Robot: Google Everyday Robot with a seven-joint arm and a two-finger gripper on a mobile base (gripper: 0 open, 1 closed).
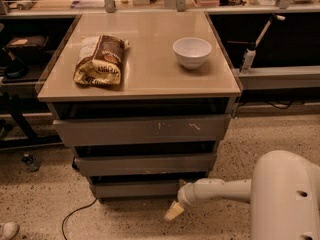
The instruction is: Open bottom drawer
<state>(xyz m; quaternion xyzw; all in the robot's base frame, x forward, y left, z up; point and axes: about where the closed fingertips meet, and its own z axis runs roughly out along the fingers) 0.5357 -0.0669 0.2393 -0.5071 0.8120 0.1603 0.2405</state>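
Nearest of all, at the desk's front right corner and low down, stands the robot's pale rounded body, and from it the arm reaches leftward toward the foot of the desk. The end effector hangs at the arm's tip, angled down to the speckled floor, just in front of the desk's base and under the right part of its lowest front; it is released, and it grasps nothing that shows. The bottom drawer is the lowest of the desk's three grey fronts, plain and flat, with a dark gap above it; whether the end effector touches it cannot be told. A thin dark cable curls over the floor by the desk's front left foot. Above the bottom drawer sits the middle drawer, and above that the top drawer, the tallest front, with pale scratch marks right of its centre. On the desk's beige top a brown and yellow bag lies at the left, and a white bowl stands upright at the right, well apart from the bag. Behind the desk runs a cluttered workbench.
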